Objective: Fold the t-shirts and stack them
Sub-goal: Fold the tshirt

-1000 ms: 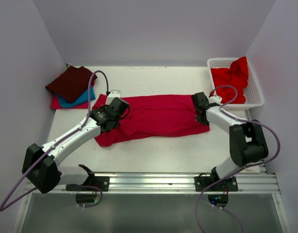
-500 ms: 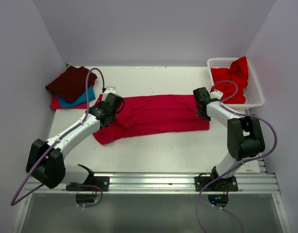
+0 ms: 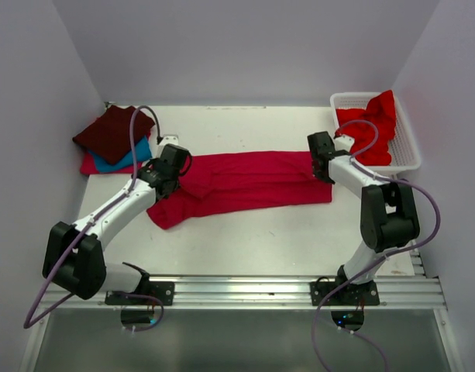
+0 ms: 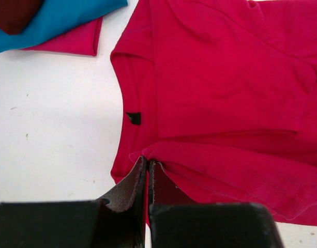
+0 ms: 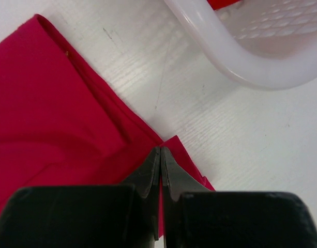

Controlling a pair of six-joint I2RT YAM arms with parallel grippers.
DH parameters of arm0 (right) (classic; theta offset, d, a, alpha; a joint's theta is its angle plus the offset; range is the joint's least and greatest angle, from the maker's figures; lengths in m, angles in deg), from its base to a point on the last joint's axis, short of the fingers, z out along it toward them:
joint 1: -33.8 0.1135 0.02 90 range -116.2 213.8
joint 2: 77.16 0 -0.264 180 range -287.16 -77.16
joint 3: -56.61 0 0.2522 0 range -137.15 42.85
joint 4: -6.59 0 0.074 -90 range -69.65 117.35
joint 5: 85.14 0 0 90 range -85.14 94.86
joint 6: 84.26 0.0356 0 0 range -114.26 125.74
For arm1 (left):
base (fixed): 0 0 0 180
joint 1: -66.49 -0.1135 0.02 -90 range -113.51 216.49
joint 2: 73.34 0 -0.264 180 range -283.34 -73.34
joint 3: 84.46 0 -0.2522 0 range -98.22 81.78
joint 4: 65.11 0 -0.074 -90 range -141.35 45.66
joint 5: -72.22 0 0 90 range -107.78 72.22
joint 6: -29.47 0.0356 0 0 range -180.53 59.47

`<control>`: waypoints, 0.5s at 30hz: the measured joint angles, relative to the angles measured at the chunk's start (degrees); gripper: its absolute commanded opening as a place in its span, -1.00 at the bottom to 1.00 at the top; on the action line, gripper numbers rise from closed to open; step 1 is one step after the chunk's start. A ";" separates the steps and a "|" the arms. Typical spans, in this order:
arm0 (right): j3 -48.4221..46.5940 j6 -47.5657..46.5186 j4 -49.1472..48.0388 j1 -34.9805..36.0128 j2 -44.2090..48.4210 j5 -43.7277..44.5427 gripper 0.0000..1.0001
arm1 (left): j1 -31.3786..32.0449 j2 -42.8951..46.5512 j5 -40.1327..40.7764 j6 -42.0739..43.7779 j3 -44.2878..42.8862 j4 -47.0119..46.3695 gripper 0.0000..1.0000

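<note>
A crimson-pink t-shirt (image 3: 249, 182) lies stretched left to right across the table's middle, its near edge lifted and folded over. My left gripper (image 3: 169, 164) is shut on a fold of this shirt (image 4: 225, 93) beside the collar, where the tips (image 4: 148, 161) pinch the cloth. At the shirt's right end my right gripper (image 3: 321, 157) is shut on the hem corner (image 5: 160, 150). A folded stack sits at the far left: dark maroon shirt (image 3: 111, 130) on a teal one (image 3: 132, 157) on a pink-red one (image 3: 94, 165). Bright red shirts (image 3: 373, 128) fill the basket.
The white lattice basket (image 3: 404, 167) stands at the far right corner; its rim (image 5: 236, 59) is close to my right gripper. The folded stack lies just left of my left gripper, its teal layer (image 4: 60, 15) showing. Bare table (image 3: 245, 240) lies in front of the shirt.
Both grippers have moved toward the far side, each carrying the shirt's near edge with it, so the cloth now lies narrower front to back.
</note>
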 measured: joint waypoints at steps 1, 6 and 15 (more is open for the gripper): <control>-0.61 -0.11 -0.07 0.00 -0.42 -0.02 -1.00 | -0.26 -0.15 -0.07 0.04 -0.04 -0.20 -1.00; -3.93 -0.35 -0.66 0.00 -3.93 -0.39 -1.00 | -1.57 -1.01 -0.70 0.70 -0.07 -0.68 -1.00; -8.07 -0.72 -0.96 0.00 -10.23 -1.27 -1.00 | -3.67 -4.17 -2.62 1.11 -1.44 -2.12 -1.00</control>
